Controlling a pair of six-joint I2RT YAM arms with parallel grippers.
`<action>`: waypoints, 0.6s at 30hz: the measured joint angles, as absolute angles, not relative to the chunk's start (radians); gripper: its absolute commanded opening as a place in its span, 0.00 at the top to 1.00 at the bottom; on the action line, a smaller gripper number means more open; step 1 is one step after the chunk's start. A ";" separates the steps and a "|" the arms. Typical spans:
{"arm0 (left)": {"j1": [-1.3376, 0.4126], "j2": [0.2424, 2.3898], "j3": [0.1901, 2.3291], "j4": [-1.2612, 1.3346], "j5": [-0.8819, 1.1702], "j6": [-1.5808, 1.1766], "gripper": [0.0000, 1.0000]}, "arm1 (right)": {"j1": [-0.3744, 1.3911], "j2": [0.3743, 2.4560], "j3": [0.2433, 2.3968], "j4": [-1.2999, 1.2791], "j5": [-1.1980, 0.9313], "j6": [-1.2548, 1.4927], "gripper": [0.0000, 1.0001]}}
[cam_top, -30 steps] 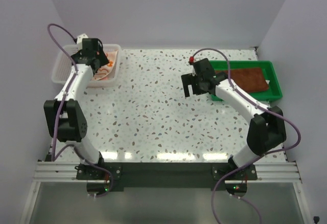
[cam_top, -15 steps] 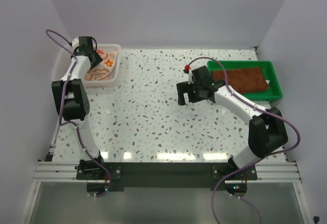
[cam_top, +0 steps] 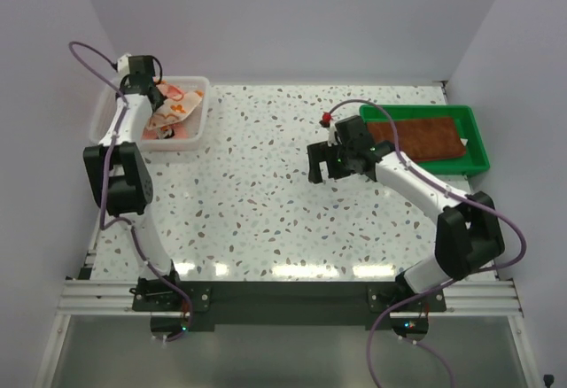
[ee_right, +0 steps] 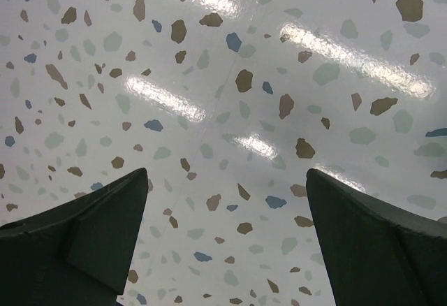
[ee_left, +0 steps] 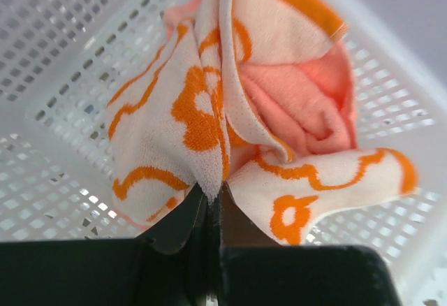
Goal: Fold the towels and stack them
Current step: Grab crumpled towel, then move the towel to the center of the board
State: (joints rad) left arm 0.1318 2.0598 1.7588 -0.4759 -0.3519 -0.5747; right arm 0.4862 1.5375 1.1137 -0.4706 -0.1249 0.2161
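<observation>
My left gripper (ee_left: 209, 205) pinches the orange towel (ee_left: 195, 110) by its edge, with the basket (ee_left: 63, 33) walls close around. My right gripper (ee_right: 227, 180) hangs wide open, empty, over the table (ee_right: 230, 54).

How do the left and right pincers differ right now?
The left pincer is shut, pinching the orange-flowered towel; the right pincer is wide open and empty. The left pincer is over the white basket; the right pincer hangs over the speckled table. Both are black.
</observation>
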 measured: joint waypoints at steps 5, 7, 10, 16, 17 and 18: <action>0.132 1.922 1.824 -0.460 -0.347 -0.535 0.97 | 0.486 1.494 1.114 -0.471 -0.123 0.216 0.01; 0.131 1.874 1.880 -0.451 -0.340 -0.525 0.97 | 0.486 1.479 1.114 -0.472 -0.123 0.217 0.01; 0.123 1.818 1.955 -0.434 -0.317 -0.501 0.97 | 0.486 1.455 1.111 -0.476 -0.121 0.217 0.01; -0.009 1.730 2.028 -0.424 -0.247 -0.422 0.93 | 0.486 1.375 1.103 -0.486 -0.083 0.217 0.01; -0.053 1.719 2.028 -0.429 -0.226 -0.411 0.93 | 0.486 1.356 1.102 -0.487 -0.068 0.217 0.01; -0.100 1.707 2.016 -0.427 -0.201 -0.401 0.92 | 0.486 1.338 1.099 -0.488 -0.060 0.217 0.01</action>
